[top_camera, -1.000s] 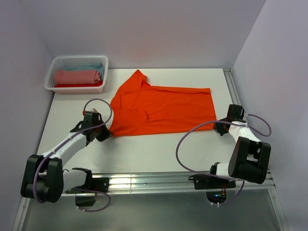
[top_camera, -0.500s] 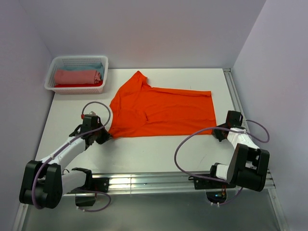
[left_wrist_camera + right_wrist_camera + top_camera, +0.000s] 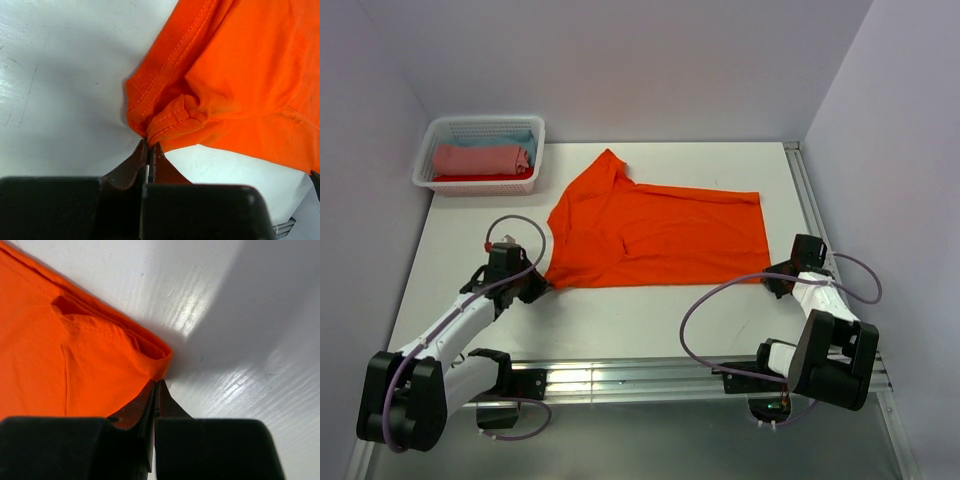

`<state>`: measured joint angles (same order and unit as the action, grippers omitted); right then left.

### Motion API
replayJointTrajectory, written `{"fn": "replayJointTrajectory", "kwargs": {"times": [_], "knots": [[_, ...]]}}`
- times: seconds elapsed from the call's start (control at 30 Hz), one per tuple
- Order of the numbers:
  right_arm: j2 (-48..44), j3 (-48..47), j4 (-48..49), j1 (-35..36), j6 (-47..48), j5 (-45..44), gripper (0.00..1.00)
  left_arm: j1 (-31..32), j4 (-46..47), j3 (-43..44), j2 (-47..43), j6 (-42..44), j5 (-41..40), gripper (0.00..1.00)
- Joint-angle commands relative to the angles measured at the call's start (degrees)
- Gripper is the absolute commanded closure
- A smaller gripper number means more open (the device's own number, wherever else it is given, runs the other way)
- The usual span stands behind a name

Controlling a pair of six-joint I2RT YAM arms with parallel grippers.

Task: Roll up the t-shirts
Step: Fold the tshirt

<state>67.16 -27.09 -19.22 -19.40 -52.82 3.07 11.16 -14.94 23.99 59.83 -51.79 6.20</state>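
The orange t-shirt (image 3: 655, 232) lies folded lengthwise on the white table, its neck end to the left and its hem to the right. My left gripper (image 3: 537, 284) is shut on the shirt's near left corner; the left wrist view shows the jaws (image 3: 149, 143) pinching a bunched fold beside the ribbed collar (image 3: 160, 60). My right gripper (image 3: 776, 279) is shut on the near right hem corner; in the right wrist view the jaws (image 3: 156, 383) pinch the folded hem edge (image 3: 150, 352). One sleeve (image 3: 607, 160) points toward the back.
A white lattice basket (image 3: 432, 181) stands at the back left, holding a salmon-pink garment (image 3: 480, 159) over pale blue (image 3: 515, 138) and red cloth. A metal rail (image 3: 640, 375) runs along the near table edge. Walls close in at the back and on both sides.
Both grippers have moved a little toward the near edge, still shut on the shirt's near corners. The shirt's near edge has slid with them.
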Motion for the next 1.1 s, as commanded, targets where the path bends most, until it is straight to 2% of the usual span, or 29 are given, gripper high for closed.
{"fn": "replayJointTrajectory", "kwargs": {"times": [0.0,0.17,0.3,0.57,0.67,0.7,0.73,0.8,0.83,0.9,0.93,1.0,1.03,1.07], "knots": [[-3.2,1.1,-1.8,-2.3,0.5,-1.8,1.00,-0.2,-1.0,0.3,-3.9,-0.4,0.0,1.00],[-9.1,4.2,-2.4,-4.4,0.3,-0.2,1.00,-0.2,-1.2,-3.2,-13.5,-3.7,1.4,1.00],[-12.5,3.3,-7.4,-4.5,0.3,-1.2,1.00,0.3,-5.8,-2.1,-13.5,-5.1,3.4,1.00],[-21.7,5.1,-15.4,-5.2,-1.0,-4.5,1.00,2.6,-11.2,-2.3,-19.6,-9.6,0.7,1.00],[-23.9,5.3,-17.4,-5.2,-0.5,-4.4,0.96,6.0,-12.2,-2.5,-18.4,-10.8,-1.2,1.00],[-24.5,5.2,-18.0,-5.2,-0.6,-4.4,0.88,6.9,-12.5,-2.3,-17.7,-11.0,-1.4,1.00],[-25.2,5.4,-18.3,-5.2,-0.6,-4.0,0.69,8.3,-12.9,-1.6,-16.8,-11.1,-1.4,0.97],[-27.8,5.2,-19.5,-5.2,-0.6,-4.3,0.57,9.1,-15.2,-0.3,-13.6,-11.5,0.0,0.88],[-28.7,4.7,-20.0,-5.1,-0.7,-4.7,0.51,9.2,-16.3,0.4,-12.7,-12.3,0.6,0.70],[-31.0,3.1,-21.5,-5.2,-0.5,-6.2,0.49,9.2,-19.8,3.4,-10.6,-11.7,0.0,0.57],[-31.6,2.3,-22.1,-5.1,-0.1,-7.0,0.49,9.2,-20.8,4.3,-10.4,-11.6,-0.5,0.45],[-32.7,0.6,-23.6,-5.2,0.3,-8.9,0.46,9.2,-23.4,6.9,-10.7,-11.5,-2.1,0.42],[-32.8,-0.5,-23.7,-5.2,0.9,-8.7,0.45,9.2,-24.4,8.1,-10.7,-10.9,-2.8,0.33],[-32.6,-1.2,-24.3,-5.2,1.1,-9.0,0.45,9.2,-25.6,9.2,-10.8,-10.4,-4.8,0.33]]}}
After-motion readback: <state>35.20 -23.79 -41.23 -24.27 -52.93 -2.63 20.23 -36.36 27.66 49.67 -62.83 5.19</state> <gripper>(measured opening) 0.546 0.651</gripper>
